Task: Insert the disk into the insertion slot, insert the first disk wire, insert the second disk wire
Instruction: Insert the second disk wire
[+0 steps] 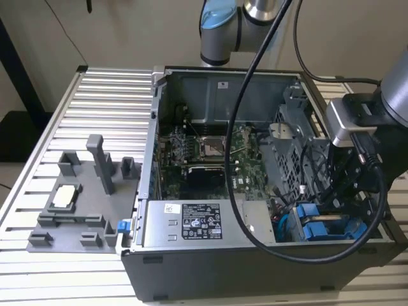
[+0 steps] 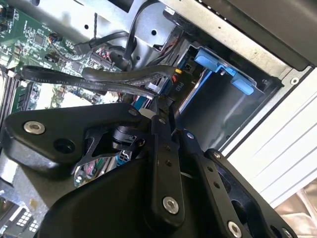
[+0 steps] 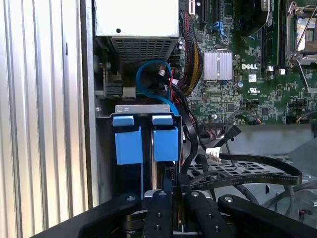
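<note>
The black end effector [image 3: 171, 191] hangs over the blue-framed silver disk [image 3: 146, 144], seated in the grey metal insertion slot [image 3: 143, 109] (finger state: I cannot tell).

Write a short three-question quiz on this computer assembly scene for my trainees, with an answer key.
1. True or false: the computer case lies open, with the green motherboard exposed.
2. In the exterior view, where does the grey fixture tray stand? A) left of the case B) right of the case C) inside the case
3. Fill in: in the first wrist view, the carrier frame just ahead of the hand is coloured ____.
Key: 1 true; 2 A; 3 blue.
</note>
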You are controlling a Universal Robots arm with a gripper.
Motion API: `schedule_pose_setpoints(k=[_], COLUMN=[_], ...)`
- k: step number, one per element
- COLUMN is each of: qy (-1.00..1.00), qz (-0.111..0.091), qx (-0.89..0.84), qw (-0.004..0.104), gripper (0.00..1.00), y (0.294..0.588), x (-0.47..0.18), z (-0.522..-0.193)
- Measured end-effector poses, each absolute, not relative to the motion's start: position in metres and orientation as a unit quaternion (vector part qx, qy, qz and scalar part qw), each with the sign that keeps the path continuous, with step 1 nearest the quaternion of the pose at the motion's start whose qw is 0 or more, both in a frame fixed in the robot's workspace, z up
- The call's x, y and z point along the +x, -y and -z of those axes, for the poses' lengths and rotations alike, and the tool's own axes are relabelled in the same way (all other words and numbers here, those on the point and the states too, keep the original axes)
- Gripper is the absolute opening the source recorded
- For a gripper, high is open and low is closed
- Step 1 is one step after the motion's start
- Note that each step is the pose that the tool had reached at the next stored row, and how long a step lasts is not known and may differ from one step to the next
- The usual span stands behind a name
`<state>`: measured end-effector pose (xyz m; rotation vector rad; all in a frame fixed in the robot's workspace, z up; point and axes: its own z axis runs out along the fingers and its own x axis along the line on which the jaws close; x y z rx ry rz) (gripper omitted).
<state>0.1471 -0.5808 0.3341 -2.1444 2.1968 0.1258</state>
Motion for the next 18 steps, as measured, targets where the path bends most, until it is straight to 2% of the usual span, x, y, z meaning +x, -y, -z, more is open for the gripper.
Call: schedule_pose_setpoints(k=[3, 4, 18], qy=[-0.714, -0.714, -0.715], qz=[-0.041, -0.041, -0.041], qx=[-0.698, -0.698, -0.698], qw=[0.035, 0.035, 0.034], gripper=[0.18, 0.24, 0.24], y=[0.581, 0.581, 0.581], x=[0.147, 0.147, 0.147], z=[-0.334, -0.334, -0.390])
